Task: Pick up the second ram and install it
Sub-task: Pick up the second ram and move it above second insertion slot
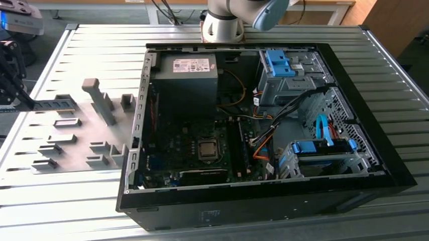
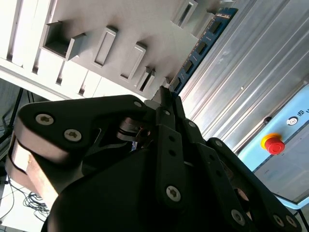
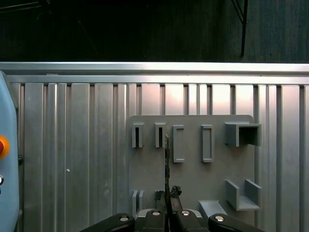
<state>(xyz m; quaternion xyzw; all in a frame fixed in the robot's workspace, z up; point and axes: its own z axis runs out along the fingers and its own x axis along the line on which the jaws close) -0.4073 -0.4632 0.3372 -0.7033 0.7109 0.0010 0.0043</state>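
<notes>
Clearly, the gripper's (image 3: 167,200) jaws were clamped around the middle of the second ram (image 1: 55,105), holding it edge-on above the grey holder plate (image 1: 75,143), long edges free, likely for seating.

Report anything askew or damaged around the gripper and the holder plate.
Nothing stands out: the second ram runs straight out from the shut gripper, unbent, by the grey holder plate, whose blocks look intact.

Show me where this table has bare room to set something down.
In the exterior view, bare ribbed table lies between the grey holder plate and the near edge, and between the plate and the far edge. Crowded: the open computer case, and the plate, where the gripper holds the second ram.
</notes>
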